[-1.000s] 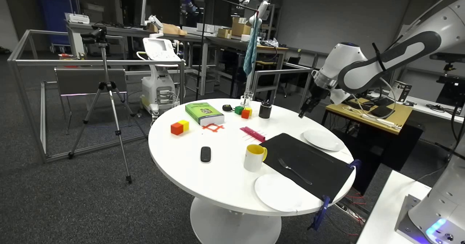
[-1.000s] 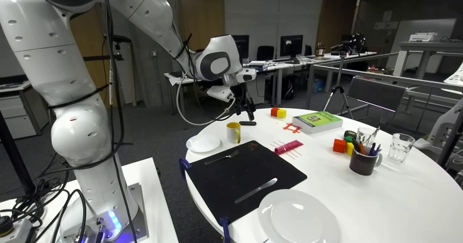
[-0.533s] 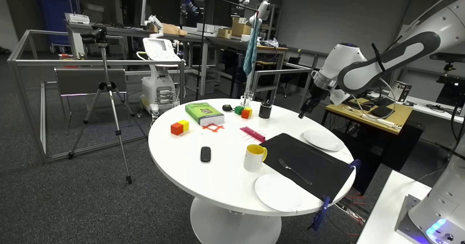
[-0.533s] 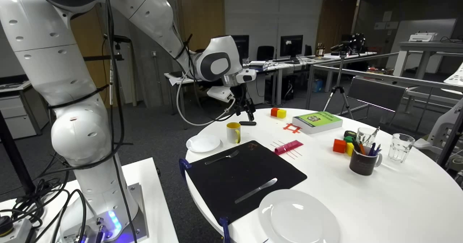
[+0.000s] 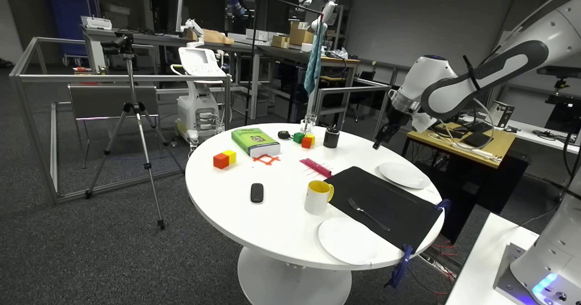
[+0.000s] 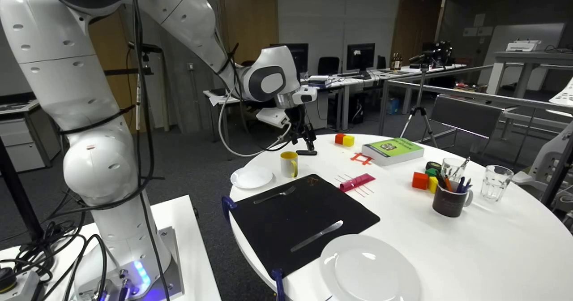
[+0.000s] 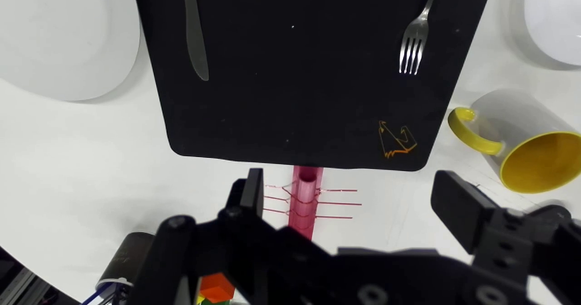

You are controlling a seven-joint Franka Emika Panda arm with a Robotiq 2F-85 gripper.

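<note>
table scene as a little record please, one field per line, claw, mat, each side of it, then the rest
Claw: open, holding nothing, above the table; in the wrist view a pink strip shows in its gap
Black mat: flat on the table, carrying a knife and a fork, apart from each other
Knife side of mat: white plate
Fork side of mat: second white plate; white mug with yellow inside, upright
Elsewhere: dark mug holding pens; green-covered book
</note>
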